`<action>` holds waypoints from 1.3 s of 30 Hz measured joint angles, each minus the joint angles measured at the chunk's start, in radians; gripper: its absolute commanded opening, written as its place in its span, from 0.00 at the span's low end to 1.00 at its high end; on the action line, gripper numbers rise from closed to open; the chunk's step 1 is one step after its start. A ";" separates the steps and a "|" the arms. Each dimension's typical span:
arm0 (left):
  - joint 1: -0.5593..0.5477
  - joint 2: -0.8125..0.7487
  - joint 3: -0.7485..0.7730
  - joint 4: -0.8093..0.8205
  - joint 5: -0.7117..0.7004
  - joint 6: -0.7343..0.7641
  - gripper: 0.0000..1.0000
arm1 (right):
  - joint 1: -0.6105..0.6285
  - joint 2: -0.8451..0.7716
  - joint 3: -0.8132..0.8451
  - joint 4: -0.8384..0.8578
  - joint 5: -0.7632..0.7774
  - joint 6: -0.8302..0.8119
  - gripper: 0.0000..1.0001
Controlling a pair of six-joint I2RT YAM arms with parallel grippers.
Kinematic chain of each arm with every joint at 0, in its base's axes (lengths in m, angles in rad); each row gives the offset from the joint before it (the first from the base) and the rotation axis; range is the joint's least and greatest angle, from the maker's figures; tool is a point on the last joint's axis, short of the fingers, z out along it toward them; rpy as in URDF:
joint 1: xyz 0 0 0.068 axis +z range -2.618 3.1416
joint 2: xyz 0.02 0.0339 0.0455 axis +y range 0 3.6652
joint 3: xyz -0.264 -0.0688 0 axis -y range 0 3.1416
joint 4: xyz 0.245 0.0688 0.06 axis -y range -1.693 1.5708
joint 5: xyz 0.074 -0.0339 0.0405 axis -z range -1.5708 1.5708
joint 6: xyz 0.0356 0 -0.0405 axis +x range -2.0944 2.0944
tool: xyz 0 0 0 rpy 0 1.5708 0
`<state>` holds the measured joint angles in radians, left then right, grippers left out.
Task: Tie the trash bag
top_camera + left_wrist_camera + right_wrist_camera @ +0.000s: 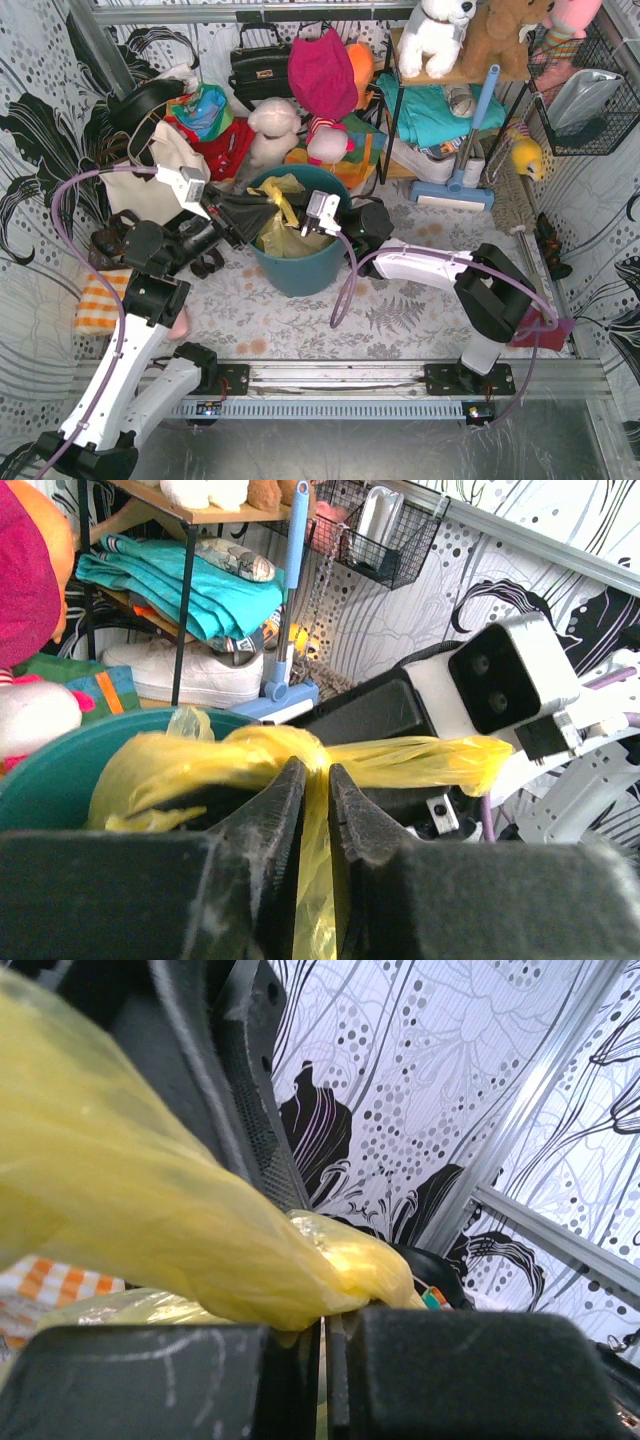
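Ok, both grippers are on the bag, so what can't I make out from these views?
- Knot: top view, the left gripper and right gripper cover the neck of the bag; no crossing visible.
- Bag contents: top view, sunk in the bin.
- Right wrist view: bag crosses the left and middle of the frame, blurred; grip depth unclear.

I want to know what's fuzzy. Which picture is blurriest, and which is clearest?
Right wrist view: the trash bag crosses the left and middle of the frame, soft and blurry. Left wrist view: the left gripper is blurred up close, the teal cloth behind sharper. Top external view: clearest, evenly lit.
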<state>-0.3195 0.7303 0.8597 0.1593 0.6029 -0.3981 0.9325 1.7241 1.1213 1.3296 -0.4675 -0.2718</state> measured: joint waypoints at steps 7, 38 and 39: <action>0.000 -0.069 -0.010 -0.064 -0.042 -0.007 0.59 | 0.000 0.042 -0.013 0.127 0.010 0.084 0.00; 0.000 -0.056 0.041 -0.272 -0.465 -0.291 0.51 | 0.000 0.055 -0.013 0.182 -0.019 0.130 0.00; 0.000 -0.054 0.041 -0.266 -0.456 -0.297 0.51 | 0.000 0.055 -0.013 0.182 -0.019 0.130 0.00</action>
<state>-0.3199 0.6765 0.9005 -0.1066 0.1467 -0.6949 0.9325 1.7794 1.1084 1.5112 -0.4870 -0.1417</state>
